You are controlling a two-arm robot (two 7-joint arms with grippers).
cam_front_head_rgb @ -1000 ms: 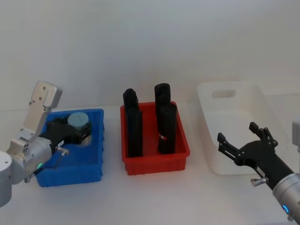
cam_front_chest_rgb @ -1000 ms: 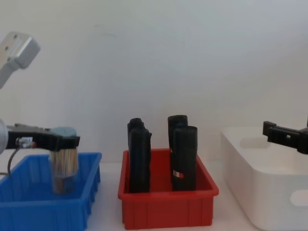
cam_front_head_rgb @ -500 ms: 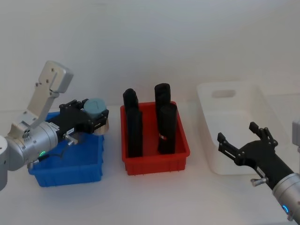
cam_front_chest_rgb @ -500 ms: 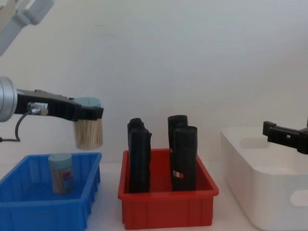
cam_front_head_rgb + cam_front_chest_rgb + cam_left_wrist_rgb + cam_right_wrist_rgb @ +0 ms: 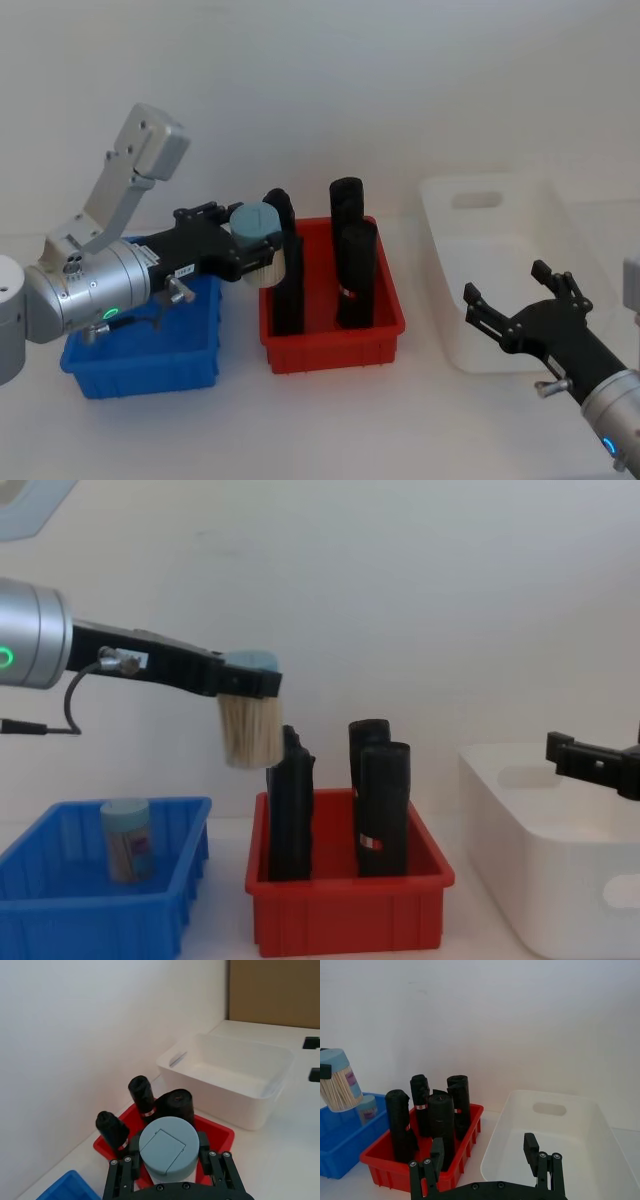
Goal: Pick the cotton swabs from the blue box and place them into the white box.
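Transfer leg — left gripper (image 5: 250,680) clamped on one tub of cotton swabs (image 5: 250,735), aloft over the red bin (image 5: 340,920) at its nine-o'clock rim. Next, I judge: travel toward three o'clock, clear the black blocks (image 5: 385,810), release over the empty white box (image 5: 560,880). Blue box (image 5: 60,920) holds another tub (image 5: 125,840). Right gripper (image 5: 508,290) hangs spread open at the white box's six-o'clock side.

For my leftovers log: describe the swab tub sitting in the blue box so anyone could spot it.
Find the blue box, left of the red bin. A small clear tub with a pale blue cap stands inside. Its twin hangs in the left gripper; this one is ungripped.
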